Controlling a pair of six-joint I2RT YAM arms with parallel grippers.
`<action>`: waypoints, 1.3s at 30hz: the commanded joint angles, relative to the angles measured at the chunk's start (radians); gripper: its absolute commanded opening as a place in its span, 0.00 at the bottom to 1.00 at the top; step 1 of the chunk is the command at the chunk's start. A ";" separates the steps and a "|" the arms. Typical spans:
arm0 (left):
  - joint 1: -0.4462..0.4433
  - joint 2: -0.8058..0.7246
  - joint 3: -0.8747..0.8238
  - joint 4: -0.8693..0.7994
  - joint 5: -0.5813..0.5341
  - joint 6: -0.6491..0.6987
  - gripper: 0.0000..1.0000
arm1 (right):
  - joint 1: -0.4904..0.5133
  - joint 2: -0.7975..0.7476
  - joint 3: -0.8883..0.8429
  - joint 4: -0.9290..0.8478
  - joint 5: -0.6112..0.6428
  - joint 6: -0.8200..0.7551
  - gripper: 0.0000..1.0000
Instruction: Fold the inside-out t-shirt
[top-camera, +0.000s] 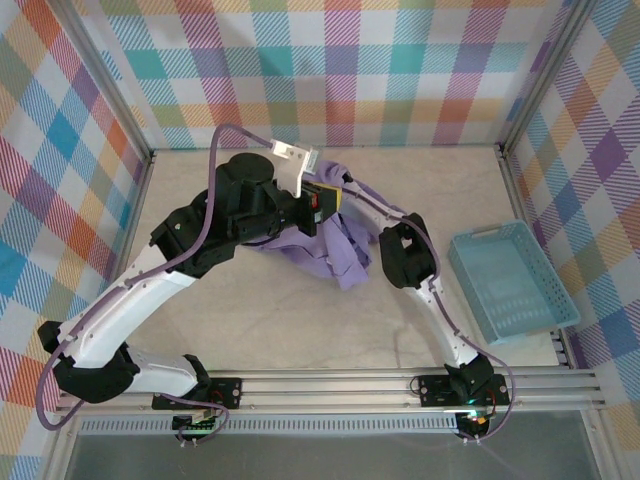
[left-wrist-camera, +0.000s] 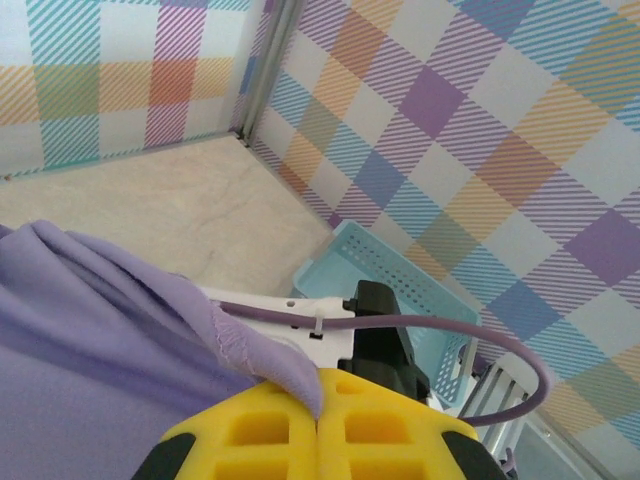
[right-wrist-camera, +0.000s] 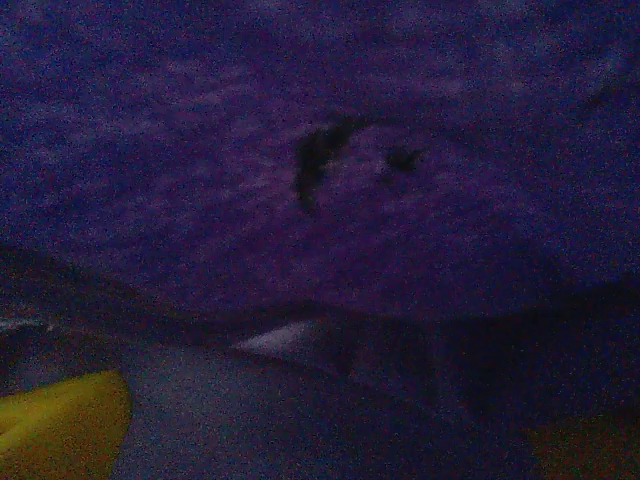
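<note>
Left wrist: left gripper (left-wrist-camera: 318, 405) clamped on soft, thin lavender-purple t-shirt (left-wrist-camera: 90, 340), stitched hem showing; right gripper (right-wrist-camera: 320, 435) spread wide under fabric.

We see bare worktop (top-camera: 300, 335) open before and behind the bunched t-shirt (top-camera: 335, 250); the left arm (top-camera: 150, 290) and right arm (top-camera: 440, 320) flank it closely, and the light blue basket (top-camera: 510, 285) blocks the right edge.

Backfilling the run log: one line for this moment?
left pincer: shut on t-shirt edge | right pincer: open, beneath t-shirt fabric | t-shirt: bunched mid-table, not yet folded | basket: apart, at right
</note>
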 joint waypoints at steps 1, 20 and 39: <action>-0.018 -0.021 0.046 0.043 -0.006 0.002 0.00 | 0.002 0.118 0.099 -0.211 0.007 0.003 1.00; 0.056 -0.031 0.068 -0.087 -0.445 -0.020 0.01 | 0.002 -0.249 -0.477 0.221 -0.088 -0.035 0.27; 0.695 0.324 0.047 -0.276 -0.316 -0.167 0.00 | 0.161 -0.839 -1.228 0.825 -0.306 -0.262 0.00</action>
